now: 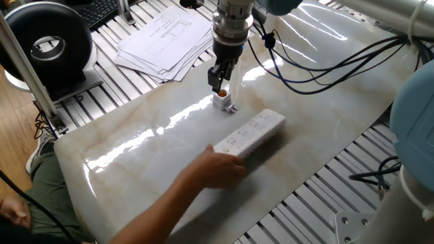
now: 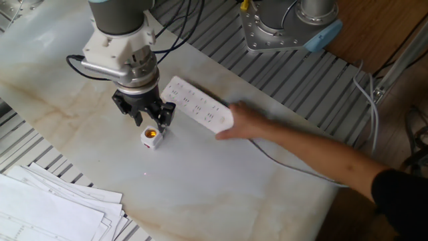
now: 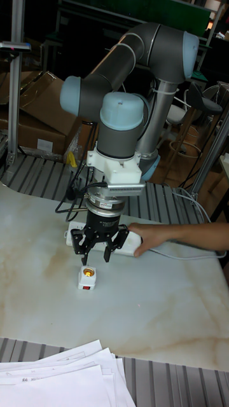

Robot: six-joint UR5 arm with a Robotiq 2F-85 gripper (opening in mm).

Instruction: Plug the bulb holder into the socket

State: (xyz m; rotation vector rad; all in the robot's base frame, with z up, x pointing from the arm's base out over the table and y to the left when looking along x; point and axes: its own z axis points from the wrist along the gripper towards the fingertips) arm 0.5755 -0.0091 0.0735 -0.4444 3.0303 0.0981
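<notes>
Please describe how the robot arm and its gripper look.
The robot arm has grey tubular links with light blue joint caps. A white box-shaped flange sits above the black gripper, which has thin dark fingers. Black cables run along the wrist.

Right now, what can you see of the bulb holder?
The bulb holder is a small white plastic block standing on the marble table, its round opening facing up and glowing orange inside. A metal prong shows at its side in one fixed view. The open claw hangs just above, not touching it.
</notes>
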